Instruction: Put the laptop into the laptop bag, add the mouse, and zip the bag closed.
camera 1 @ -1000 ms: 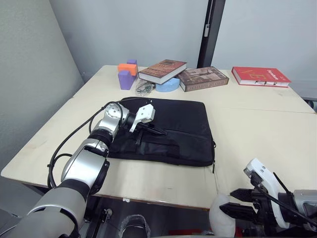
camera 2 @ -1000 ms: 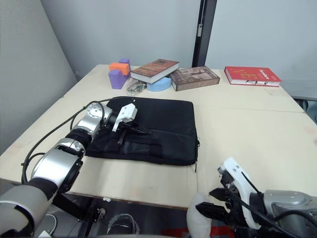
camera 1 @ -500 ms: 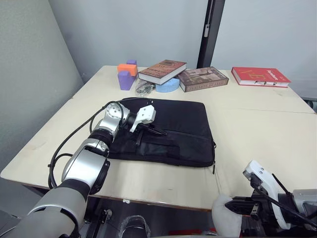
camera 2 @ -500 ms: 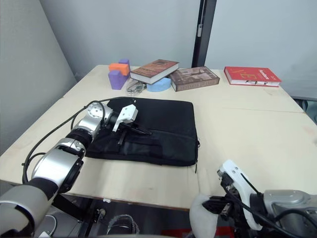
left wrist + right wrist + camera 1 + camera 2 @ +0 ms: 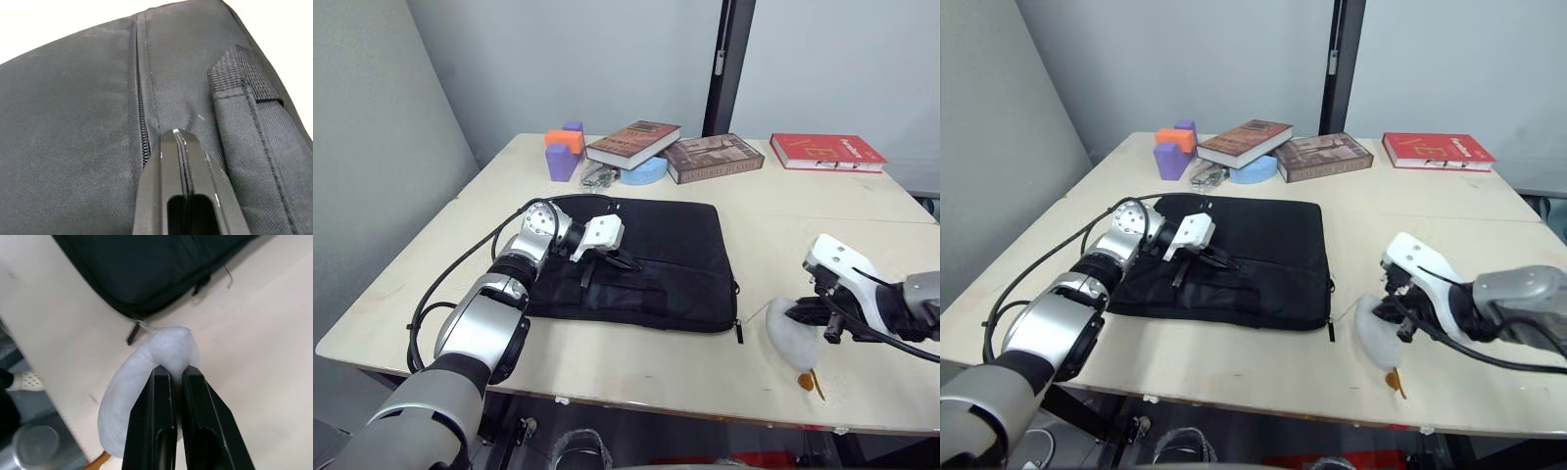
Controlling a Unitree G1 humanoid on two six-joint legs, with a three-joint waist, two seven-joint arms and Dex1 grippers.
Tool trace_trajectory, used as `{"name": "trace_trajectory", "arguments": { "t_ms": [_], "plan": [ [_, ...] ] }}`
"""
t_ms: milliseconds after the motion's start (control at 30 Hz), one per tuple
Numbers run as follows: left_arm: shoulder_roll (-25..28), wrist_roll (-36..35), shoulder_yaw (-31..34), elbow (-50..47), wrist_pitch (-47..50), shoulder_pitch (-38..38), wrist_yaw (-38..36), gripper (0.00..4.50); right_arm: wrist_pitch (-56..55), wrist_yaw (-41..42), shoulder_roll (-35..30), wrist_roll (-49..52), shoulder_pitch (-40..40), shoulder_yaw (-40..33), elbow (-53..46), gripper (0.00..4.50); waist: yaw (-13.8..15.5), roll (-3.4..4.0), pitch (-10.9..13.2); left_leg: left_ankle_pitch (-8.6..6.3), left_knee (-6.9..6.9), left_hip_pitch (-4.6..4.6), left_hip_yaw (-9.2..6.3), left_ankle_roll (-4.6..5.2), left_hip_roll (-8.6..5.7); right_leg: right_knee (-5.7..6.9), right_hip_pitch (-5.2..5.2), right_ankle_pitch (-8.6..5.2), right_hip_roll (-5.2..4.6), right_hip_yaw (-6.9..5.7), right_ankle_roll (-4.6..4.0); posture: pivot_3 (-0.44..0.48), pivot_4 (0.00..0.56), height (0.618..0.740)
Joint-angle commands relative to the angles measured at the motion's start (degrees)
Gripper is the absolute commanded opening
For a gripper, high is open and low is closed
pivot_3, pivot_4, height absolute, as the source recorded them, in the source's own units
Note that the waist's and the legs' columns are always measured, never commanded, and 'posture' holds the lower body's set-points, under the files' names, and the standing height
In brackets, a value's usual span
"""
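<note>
On the pale surface (image 5: 636, 357) the bag (image 5: 675, 250) lies flat, and all else is placed from it. The left gripper (image 5: 619, 260) rests on its top near the middle; the right gripper (image 5: 800, 313), off its right end, pinches a white plush (image 5: 790, 341) with orange feet. Books (image 5: 715, 155) and blocks (image 5: 564, 149) sit beyond its far edge.

From the left wrist, the fingers (image 5: 181, 196) press together on the bag beside its zipper (image 5: 140, 112).

From the right wrist, the fingers (image 5: 195, 421) clamp the plush just beside the bag's corner.
</note>
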Motion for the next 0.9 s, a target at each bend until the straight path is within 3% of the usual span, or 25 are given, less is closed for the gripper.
{"name": "trace_trajectory", "arguments": {
  "t_ms": [33,167,367,500,900],
  "plan": [
    [1.08,9.18,-6.63,4.47,-0.83,4.71,1.35,0.00,-1.15,-2.69,2.27,-9.66,-7.07,7.90,5.66,0.06,-0.25,0.03,-0.06,0.00,0.00,0.02,0.01,0.00,0.00,-0.01,0.02,-0.03,0.00,0.01,0.05,0.000,0.150,0.725],
    [1.68,9.52,-6.94,4.95,-1.54,4.74,1.77,0.00,-2.48,-3.39,5.48,-20.01,-18.69,16.74,11.95,0.06,-0.90,0.24,-0.18,0.00,-0.14,0.06,0.08,-0.01,-0.04,-0.02,-0.02,-0.04,0.00,0.07,0.06,0.000,0.150,0.725],
    [1.10,8.56,-5.98,5.22,-0.60,4.38,1.74,0.00,-3.22,-0.88,11.52,-29.27,-29.58,26.24,17.76,0.06,-1.42,0.26,-0.19,-0.01,-0.36,0.06,0.13,-0.01,-0.04,-0.01,-0.04,0.03,0.01,0.08,-0.05,0.000,0.150,0.725],
    [0.62,7.75,-5.51,4.70,-0.22,4.77,1.20,0.00,-3.63,0.93,16.90,-33.04,-34.81,29.51,22.40,0.06,-1.58,0.34,-0.25,-0.01,-0.36,0.04,0.18,-0.01,-0.04,-0.01,-0.03,0.55,0.00,0.10,-0.89,0.000,0.150,0.725],
    [1.93,7.87,-5.69,2.52,-1.06,7.79,0.16,0.00,-11.74,4.93,25.79,-45.32,-46.28,32.61,42.72,0.06,-2.53,0.49,-0.35,0.00,-0.40,-0.08,0.28,-0.02,0.00,-0.05,-0.04,0.55,0.00,0.11,-0.90,0.000,0.150,0.725]
  ]
}}
